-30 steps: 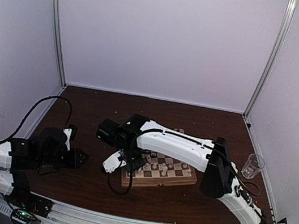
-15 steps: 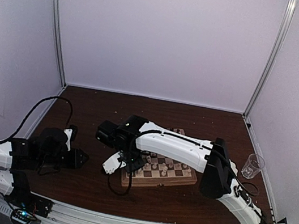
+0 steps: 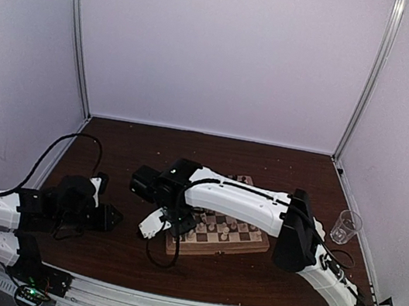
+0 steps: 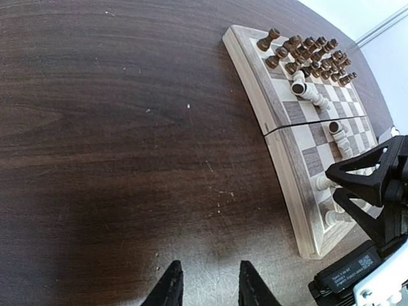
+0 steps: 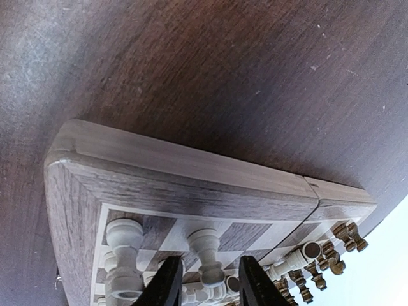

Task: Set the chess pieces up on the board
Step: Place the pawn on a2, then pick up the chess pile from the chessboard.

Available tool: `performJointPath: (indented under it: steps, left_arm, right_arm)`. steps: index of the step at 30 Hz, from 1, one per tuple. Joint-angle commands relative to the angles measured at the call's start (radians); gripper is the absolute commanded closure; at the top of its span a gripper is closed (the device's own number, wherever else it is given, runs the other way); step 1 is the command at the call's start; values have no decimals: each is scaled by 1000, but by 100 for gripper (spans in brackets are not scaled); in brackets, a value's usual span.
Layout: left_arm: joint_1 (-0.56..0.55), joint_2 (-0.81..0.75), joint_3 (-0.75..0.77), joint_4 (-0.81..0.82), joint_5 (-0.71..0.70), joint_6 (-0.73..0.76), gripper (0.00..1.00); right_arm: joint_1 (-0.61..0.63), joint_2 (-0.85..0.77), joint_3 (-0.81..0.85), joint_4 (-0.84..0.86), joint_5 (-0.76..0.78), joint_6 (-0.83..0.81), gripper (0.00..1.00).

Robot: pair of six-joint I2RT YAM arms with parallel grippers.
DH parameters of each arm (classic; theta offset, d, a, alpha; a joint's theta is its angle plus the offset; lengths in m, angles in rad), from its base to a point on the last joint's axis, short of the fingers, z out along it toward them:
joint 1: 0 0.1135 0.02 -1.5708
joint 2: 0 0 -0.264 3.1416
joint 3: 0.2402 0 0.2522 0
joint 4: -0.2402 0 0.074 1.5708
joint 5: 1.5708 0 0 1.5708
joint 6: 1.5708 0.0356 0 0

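Right gripper (image 5: 210,284): fingers spread, straddling a standing cream piece (image 5: 205,252) with a gap on either side. Nothing is pinched.

Item 1. Cream piece between those fingers: upright on the end row of the board (image 5: 166,162), beside its corner. A second cream piece (image 5: 122,245) stands just beside it, nearer that corner.

Item 2. Left gripper (image 4: 209,288): fingers apart and empty, hovering over the dark table (image 4: 95,127), well apart from the board's long edge.

Item 3. Board: folding wooden chessboard, lying open and flat, its light border facing both wrist cameras.

Item 4. Toppled cream pieces (image 4: 311,92): lying on their sides around the board's middle, not yet on their home squares.

Item 5. Dark pieces (image 4: 310,54): upright and packed into the board's farthest rows.

Handling note (judgement): the step in hand looks like letting go of a piece just set down. Best done by rising straight up with the fingers kept wide and no sideways drift, since the neighbouring piece is close enough to be clipped. The fallen mid-board pieces are the likely next pick and should be gripped low on the stem.
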Motion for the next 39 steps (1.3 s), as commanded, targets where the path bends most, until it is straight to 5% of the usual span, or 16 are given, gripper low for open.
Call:
performJointPath:
  steps: [1,15,23,34,39]
  left_arm:
    - [7,18,9,57,6,22,69]
    - [22,118,195,-11,45,205,68]
    - [42,308,399,-45,150,343,66]
    - [75,682,608,34,520,573,78]
    - [77,785,660,36,568,623,82]
  right_arm:
    - [8,-57,14,38,34,-2,67]
    - [-31,-196,-17,67,51,26,66]
    - [-135,-342,-40,-30,-191,135,65]
    - [-398,-714,-594,250,-590,384,65]
    - [-474,-865,-870,415,-655,436,64]
